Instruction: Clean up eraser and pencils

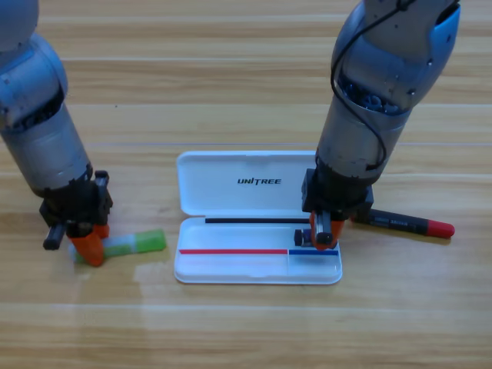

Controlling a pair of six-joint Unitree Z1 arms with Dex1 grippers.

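On the left side, the left gripper (90, 244) stands down on the green pencil (137, 244), its orange jaws closed around the pencil's left end. Further right, the right gripper (324, 234) holds the eraser (322, 231) over the right compartment of the open white case (231, 265). Just right of this gripper lies the black pencil (407, 224) on the table (246, 330).

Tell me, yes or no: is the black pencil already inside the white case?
No. The black pencil lies on the table to the right of the white case, partly behind the right gripper.
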